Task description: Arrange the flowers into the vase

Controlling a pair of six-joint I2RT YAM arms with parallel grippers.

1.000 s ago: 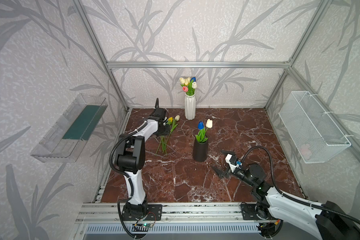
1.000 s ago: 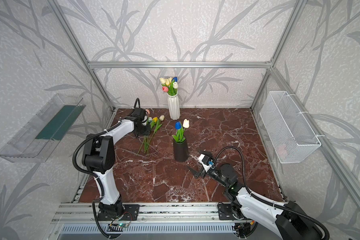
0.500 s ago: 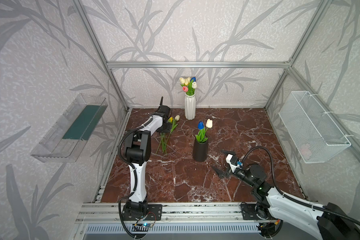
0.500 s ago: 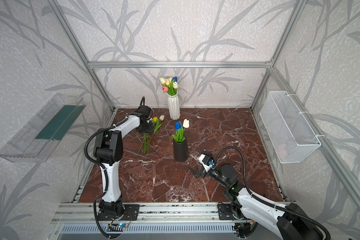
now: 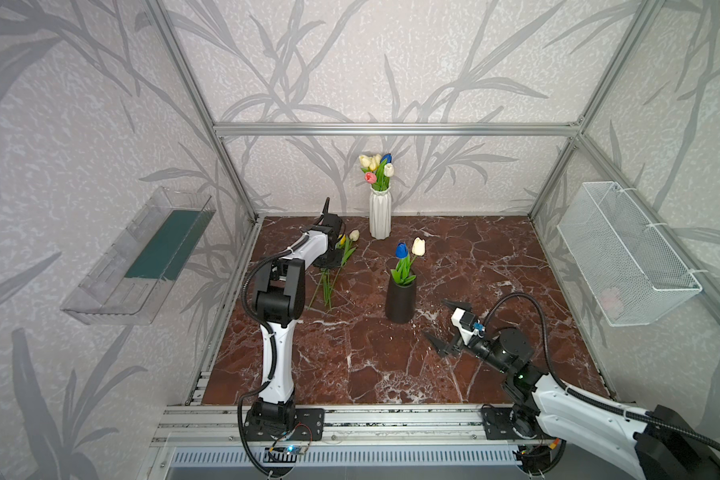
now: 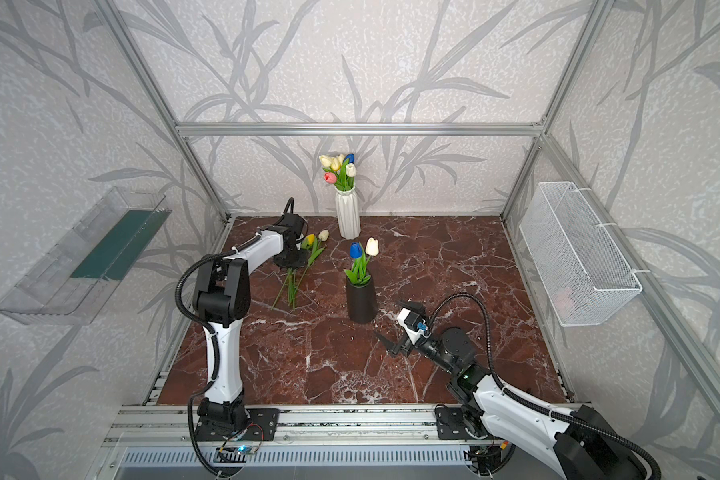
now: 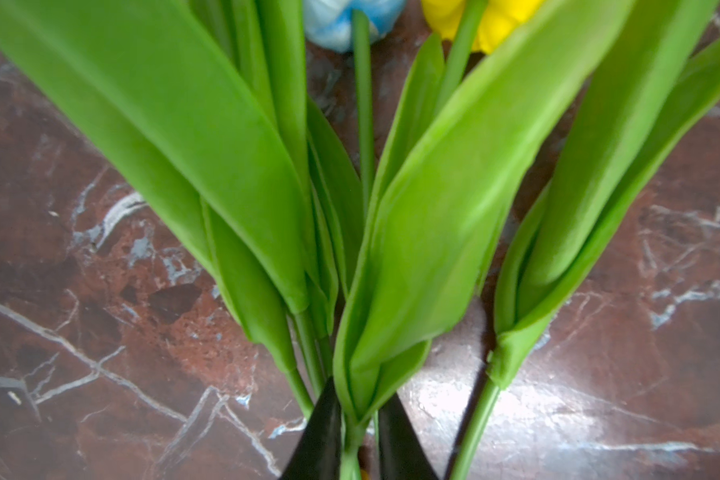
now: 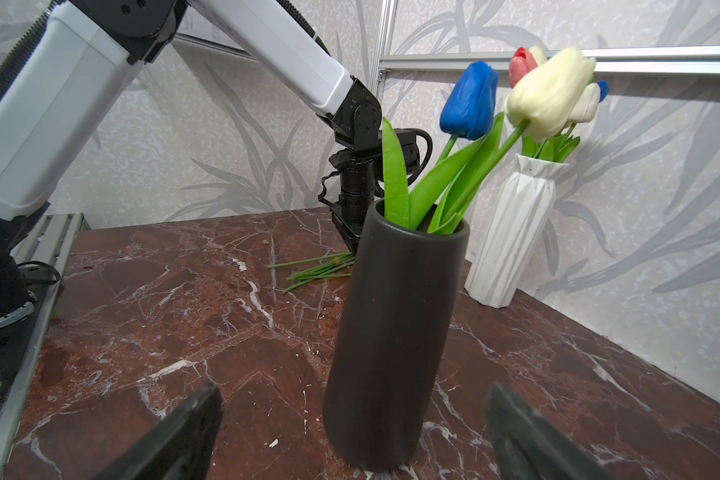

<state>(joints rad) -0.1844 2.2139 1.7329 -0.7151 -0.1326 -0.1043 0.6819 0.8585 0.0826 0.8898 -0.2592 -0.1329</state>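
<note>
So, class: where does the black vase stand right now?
In both top views the black vase stands upright mid-table, nearer the camera than the white vase, with the loose flowers to its left.

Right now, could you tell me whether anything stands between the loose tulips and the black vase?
Nothing visible does: only bare marble table lies between the loose tulips and the black vase. The open right gripper is on the vase's other side.
</note>
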